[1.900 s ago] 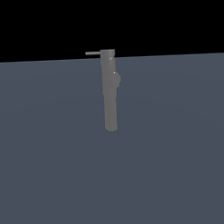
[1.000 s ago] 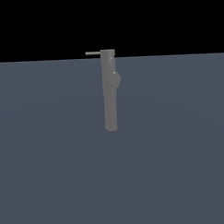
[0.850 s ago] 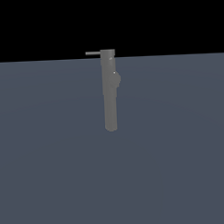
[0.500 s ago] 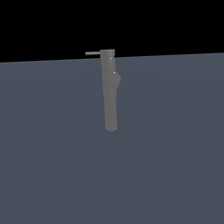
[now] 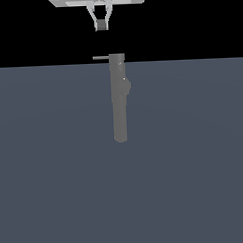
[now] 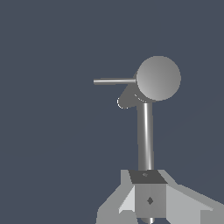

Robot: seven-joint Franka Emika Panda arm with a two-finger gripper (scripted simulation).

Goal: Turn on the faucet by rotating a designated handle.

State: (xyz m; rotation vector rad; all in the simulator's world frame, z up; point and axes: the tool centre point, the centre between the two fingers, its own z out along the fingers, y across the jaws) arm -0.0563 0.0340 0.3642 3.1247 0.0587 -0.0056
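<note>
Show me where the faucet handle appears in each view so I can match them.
Exterior view: the handle sticks out toward the exterior view's left from the faucet at its squared end.
Wrist view: the handle juts sideways from the round end face.
Shared landmark: the side bump.

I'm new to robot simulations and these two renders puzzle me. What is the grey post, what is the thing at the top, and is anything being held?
Both are simulator renders of one moment. The exterior view looks from off the arm: the grey post is the faucet, and the thin rod poking out of its squared end toward that view's left is the handle. The pale shape above is the robot arm's gripper, apart from the faucet and holding nothing; whether its fingers are open is unclear. The wrist view comes from a camera on the arm, looking past the gripper toward the faucet and handle.
</note>
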